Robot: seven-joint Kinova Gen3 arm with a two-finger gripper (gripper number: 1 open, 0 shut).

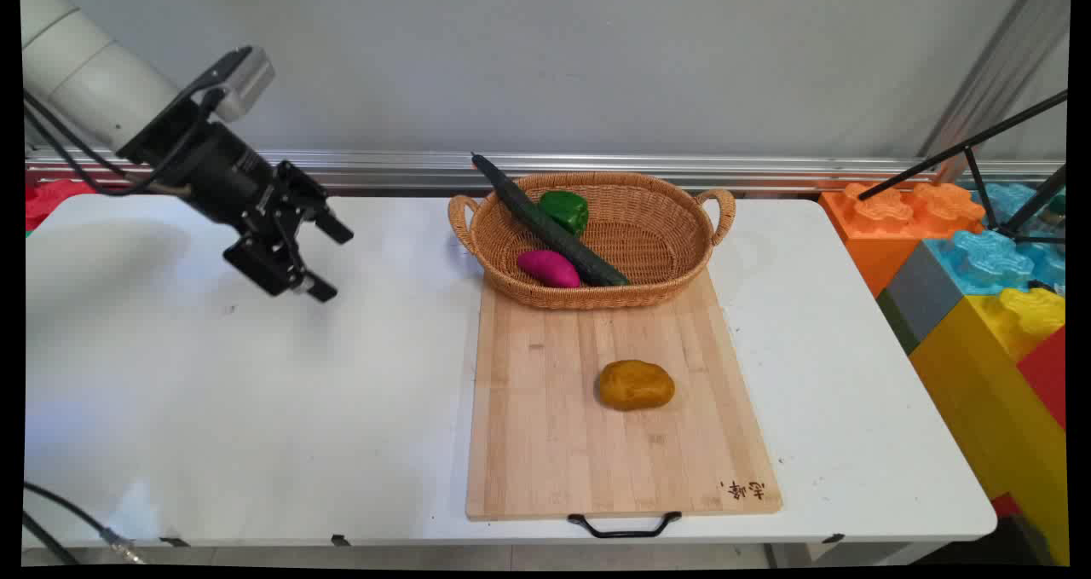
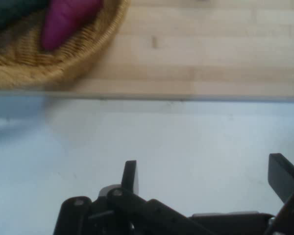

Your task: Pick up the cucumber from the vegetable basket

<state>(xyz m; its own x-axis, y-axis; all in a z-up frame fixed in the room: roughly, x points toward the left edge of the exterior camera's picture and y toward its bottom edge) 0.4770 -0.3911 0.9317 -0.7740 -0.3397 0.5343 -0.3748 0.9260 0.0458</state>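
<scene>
My gripper (image 1: 334, 259) hangs open above the bare left part of the white table (image 1: 213, 391), holding nothing. In the hand view its two fingers (image 2: 130, 176) stand wide apart over the white tabletop (image 2: 147, 147). To its right lies a wooden cutting board (image 1: 562, 442) with a brown potato (image 1: 636, 385) on it. A wicker basket (image 1: 673, 246) at the board's far end holds a purple sweet potato (image 1: 548, 268), a long dark cucumber (image 1: 545, 225) and a green pepper (image 1: 565, 210). The hand view shows the basket (image 2: 63, 63), the sweet potato (image 2: 63, 22) and the board's edge (image 2: 210, 73).
Large coloured toy blocks (image 1: 980, 289) stand beside the table's right end, with a black tripod (image 1: 997, 170) over them. A metal rail (image 1: 383, 170) runs along the wall behind the table. A black handle (image 1: 624, 528) sticks out at the board's near edge.
</scene>
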